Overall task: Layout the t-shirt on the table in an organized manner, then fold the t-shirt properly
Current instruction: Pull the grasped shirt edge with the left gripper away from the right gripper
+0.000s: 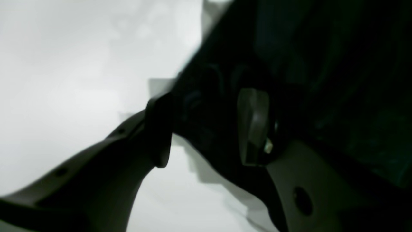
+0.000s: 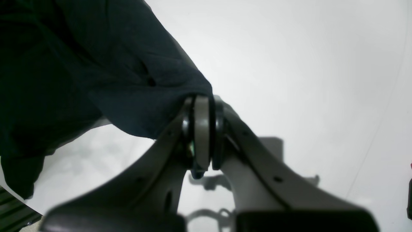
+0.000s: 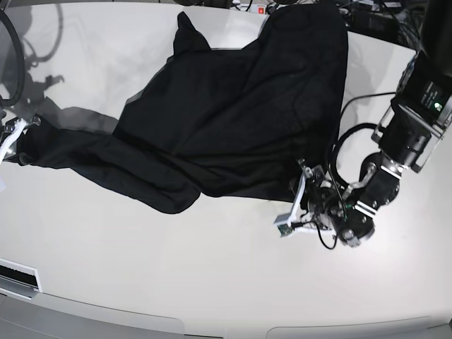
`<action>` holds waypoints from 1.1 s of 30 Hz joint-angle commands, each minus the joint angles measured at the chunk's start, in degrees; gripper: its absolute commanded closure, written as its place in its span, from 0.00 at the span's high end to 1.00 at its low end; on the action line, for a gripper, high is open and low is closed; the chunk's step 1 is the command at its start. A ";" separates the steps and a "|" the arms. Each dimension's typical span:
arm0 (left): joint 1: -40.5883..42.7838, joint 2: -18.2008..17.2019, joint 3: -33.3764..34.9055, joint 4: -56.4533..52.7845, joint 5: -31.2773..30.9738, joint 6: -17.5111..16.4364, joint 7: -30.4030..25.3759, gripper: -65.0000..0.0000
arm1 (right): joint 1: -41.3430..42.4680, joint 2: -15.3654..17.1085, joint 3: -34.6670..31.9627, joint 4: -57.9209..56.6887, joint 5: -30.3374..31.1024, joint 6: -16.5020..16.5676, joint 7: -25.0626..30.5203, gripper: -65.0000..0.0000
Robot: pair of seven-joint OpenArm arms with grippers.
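Laying-out is only partway: t-shirt (image 3: 233, 120) sprawls rumpled on table (image 3: 212, 282), right gripper (image 2: 202, 135) clamped on a corner, left gripper (image 1: 206, 129) apart, seemingly empty; folding not started.

The left arm reaches in from the right side of the base view, bent low over the worktop (image 3: 212, 282). Its left gripper (image 3: 296, 198) has its jaws spread wide apart, with dark cloth of the t-shirt (image 3: 233, 120) lying between them. The right gripper (image 2: 202, 109) sits at the far left edge of the base view. Its jaws are pressed tight together, pinching the cloth's edge.
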State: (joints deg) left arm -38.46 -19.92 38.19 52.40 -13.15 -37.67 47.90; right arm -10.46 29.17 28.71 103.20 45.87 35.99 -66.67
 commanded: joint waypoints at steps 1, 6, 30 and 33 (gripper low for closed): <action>-1.31 -0.24 -0.37 0.68 0.79 -0.11 -1.16 0.51 | 0.61 1.29 0.55 0.92 0.61 -0.20 1.05 0.00; 1.33 -0.24 -0.35 -0.31 7.56 -0.09 -8.92 0.51 | 0.63 1.29 0.55 0.92 0.66 -0.20 1.07 0.00; -10.10 -0.24 -0.35 3.10 -4.85 6.01 3.10 0.00 | 0.61 1.29 0.55 0.92 0.79 -0.13 1.51 0.00; -12.33 -0.24 -0.35 3.10 -7.61 5.75 3.63 0.00 | 0.61 1.31 0.55 0.92 0.79 -0.15 1.51 0.00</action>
State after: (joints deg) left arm -48.82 -19.81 38.24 54.94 -20.62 -31.97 51.66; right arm -10.46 29.19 28.71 103.20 46.02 35.99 -66.43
